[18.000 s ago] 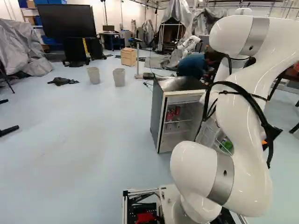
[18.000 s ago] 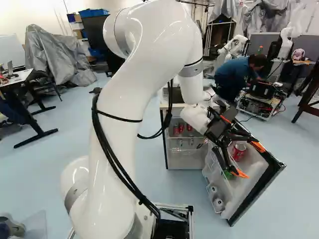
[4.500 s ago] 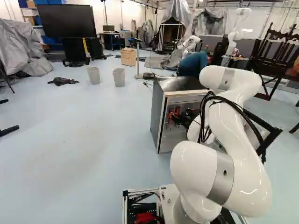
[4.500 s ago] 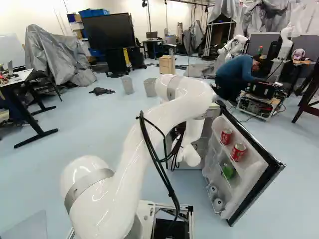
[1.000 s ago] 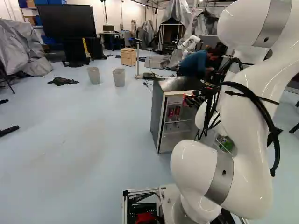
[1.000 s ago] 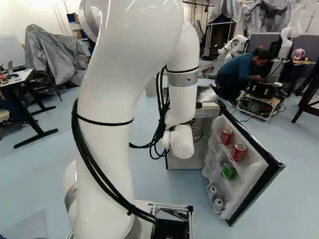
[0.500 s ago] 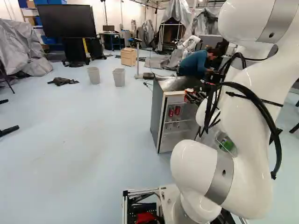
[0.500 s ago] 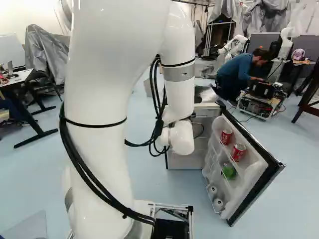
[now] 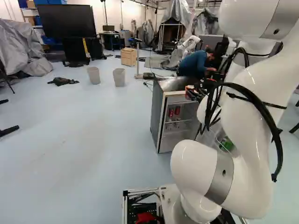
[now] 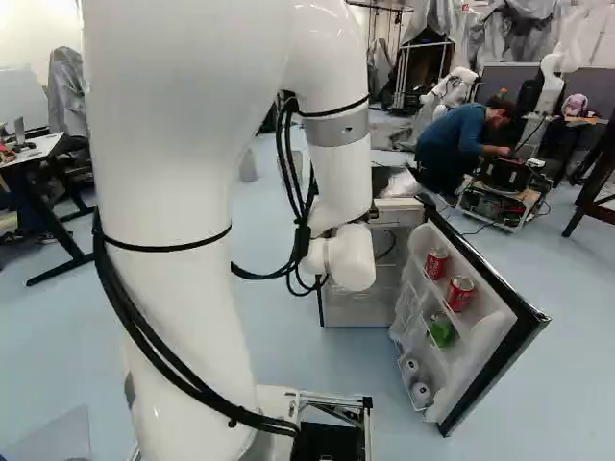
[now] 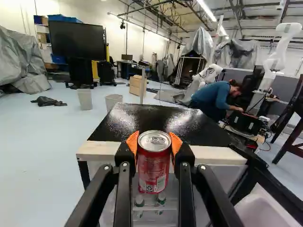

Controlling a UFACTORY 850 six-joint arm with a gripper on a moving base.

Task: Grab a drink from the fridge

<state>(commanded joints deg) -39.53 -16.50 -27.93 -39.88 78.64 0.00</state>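
I've got the fridge with two red cans on an inside shelf, then my gripper, clamped on a held can near the fridge's top front edge; rightward, the open door carries two more red cans.

1. Drink can: red, silver top; upright, held near the upper front edge of the fridge.
2. Fridge: dark cabinet, upright; door open; red cans on inner shelf.
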